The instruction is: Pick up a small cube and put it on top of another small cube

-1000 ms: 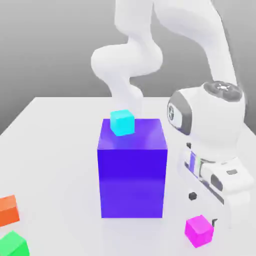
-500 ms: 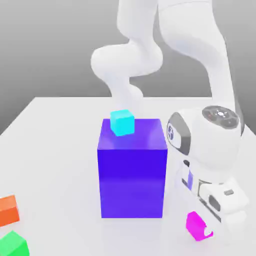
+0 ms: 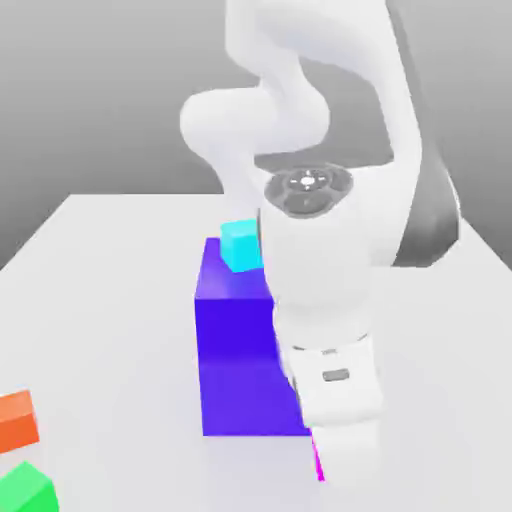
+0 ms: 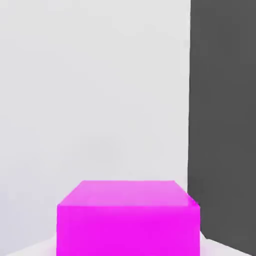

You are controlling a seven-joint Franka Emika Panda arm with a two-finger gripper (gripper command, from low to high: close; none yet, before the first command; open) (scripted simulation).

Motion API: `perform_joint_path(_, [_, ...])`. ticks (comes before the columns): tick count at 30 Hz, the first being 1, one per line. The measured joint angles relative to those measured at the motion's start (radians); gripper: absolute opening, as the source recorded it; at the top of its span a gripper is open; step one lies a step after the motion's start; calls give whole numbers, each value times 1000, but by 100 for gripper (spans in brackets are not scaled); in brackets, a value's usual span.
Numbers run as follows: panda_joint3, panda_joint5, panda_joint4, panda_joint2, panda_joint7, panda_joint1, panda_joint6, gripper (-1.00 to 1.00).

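The small cube (image 4: 129, 220), bright magenta-pink, looms close in the hand view against the white table. In the exterior view just a thin magenta sliver of this small cube (image 3: 319, 462) peeks out from under the white hand, low down by the front right corner of the big blue-violet block (image 3: 235, 350). My gripper (image 3: 345, 465) points down over it and is shut on it. A cyan small cube (image 3: 240, 245) rests on top of the block, partly covered by the arm.
An orange cube (image 3: 17, 420) and a green cube (image 3: 25, 488) lie at the exterior view's lower left on the white table (image 3: 100, 300). The tall block stands right beside the hand. The arm's bulk hides the right part of the block in the exterior view.
The gripper came down around the magenta cube and shut on it. The hand then swung toward the exterior view's left, in front of the block, and the cube went with it.
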State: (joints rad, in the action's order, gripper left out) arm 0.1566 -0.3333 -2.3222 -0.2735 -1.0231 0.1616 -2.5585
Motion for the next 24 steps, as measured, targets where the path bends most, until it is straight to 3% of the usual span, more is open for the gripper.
perform_joint_path(13, [239, 101, 145, -62, -218, -287, 69, -100])
perform_joint_path(18, [178, 80, 152, -159, -329, -304, -8, -100])
perform_joint_path(19, [164, 63, 154, -188, -343, -314, -33, 100])
perform_joint_path(24, [164, 63, 154, -188, -343, -314, -33, 100])
